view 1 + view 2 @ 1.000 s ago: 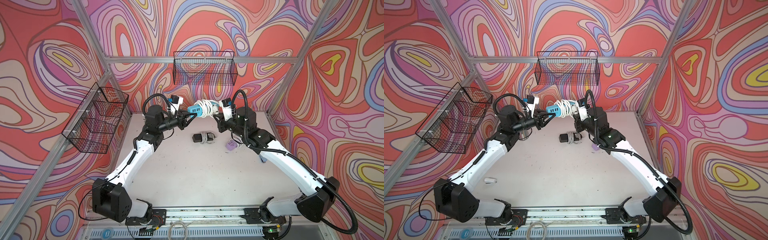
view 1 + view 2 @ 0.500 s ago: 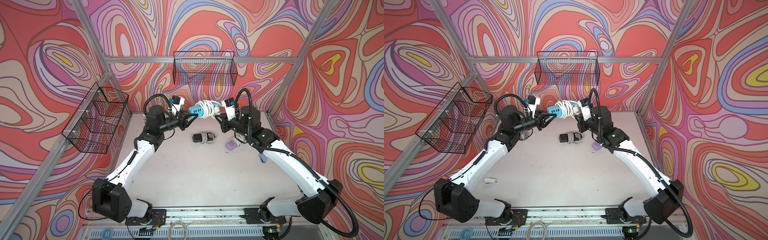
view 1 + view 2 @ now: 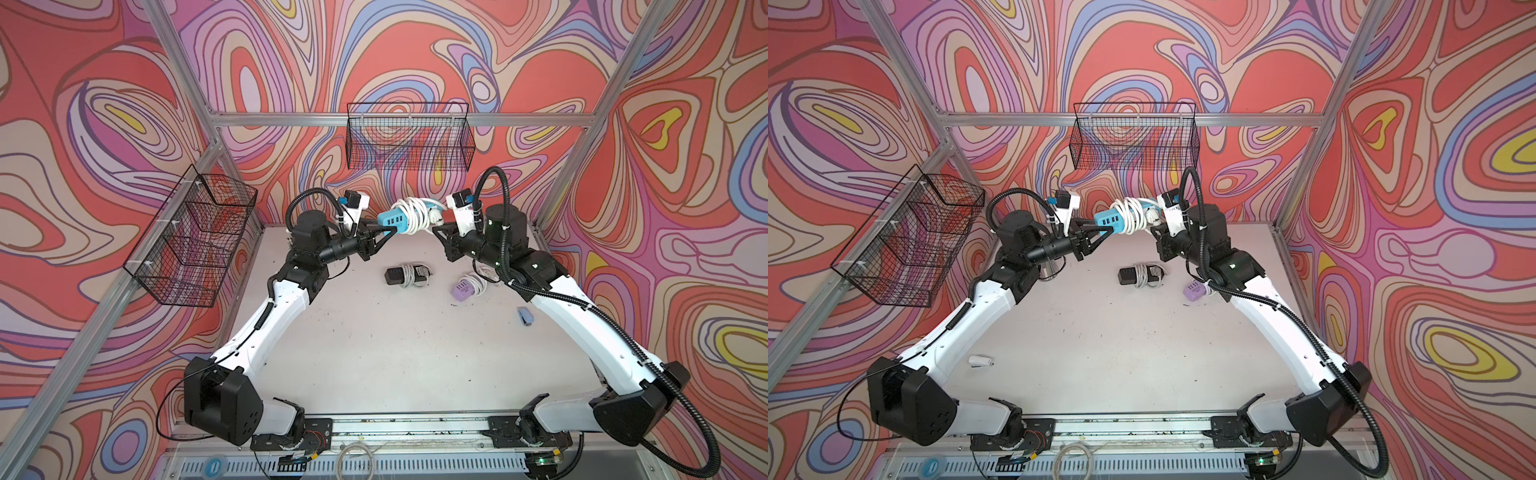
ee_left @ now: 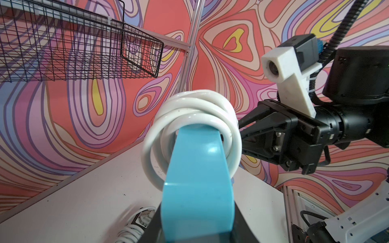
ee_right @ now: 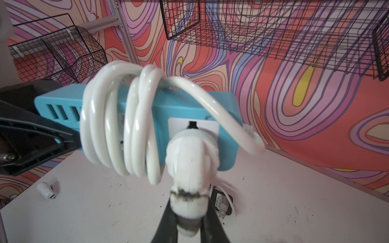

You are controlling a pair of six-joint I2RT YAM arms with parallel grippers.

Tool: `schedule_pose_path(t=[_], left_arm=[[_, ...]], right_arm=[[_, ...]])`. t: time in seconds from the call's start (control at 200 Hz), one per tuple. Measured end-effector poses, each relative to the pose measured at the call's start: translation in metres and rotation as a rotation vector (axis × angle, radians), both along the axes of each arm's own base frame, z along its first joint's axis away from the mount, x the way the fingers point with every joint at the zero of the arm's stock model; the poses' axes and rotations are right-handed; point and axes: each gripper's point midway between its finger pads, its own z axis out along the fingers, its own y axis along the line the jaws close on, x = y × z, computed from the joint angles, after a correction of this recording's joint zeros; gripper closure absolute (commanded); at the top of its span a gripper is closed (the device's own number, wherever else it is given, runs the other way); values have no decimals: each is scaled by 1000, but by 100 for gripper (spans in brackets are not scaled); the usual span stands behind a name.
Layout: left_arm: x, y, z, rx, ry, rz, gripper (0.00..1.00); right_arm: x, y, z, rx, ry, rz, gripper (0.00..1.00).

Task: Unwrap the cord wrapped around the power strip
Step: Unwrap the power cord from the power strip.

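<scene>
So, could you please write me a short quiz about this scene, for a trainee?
1. True or false: the blue power strip, wrapped in its white cord, rests on the table.
2. The right claw grips: A) the white plug B) the white cord C) nothing
3. How many other power strips lie on the table?
Key: 1 false, the left claw holds it in the air; 2 A; 3 two, the black power strip and the purple power strip.
</scene>
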Motion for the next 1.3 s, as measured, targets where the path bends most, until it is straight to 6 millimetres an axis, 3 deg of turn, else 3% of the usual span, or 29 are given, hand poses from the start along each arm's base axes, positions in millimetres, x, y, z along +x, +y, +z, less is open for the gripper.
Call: schedule_pose_path(t=[0.145,0.421,0.896,1.302], left_arm=[[3,2,0,1,-6,17,100],[14,14,-4,13,9,77,100],[12,8,-5,26,-4,79,100],[13,10,-5,26,-6,86,100]], right_arm=[[4,5,2,19,13,3,100],[16,31,-7,4,12,-37,100],[19,11,-7,-50,5,-49,100],[16,22,-4,-9,36,-24,100]])
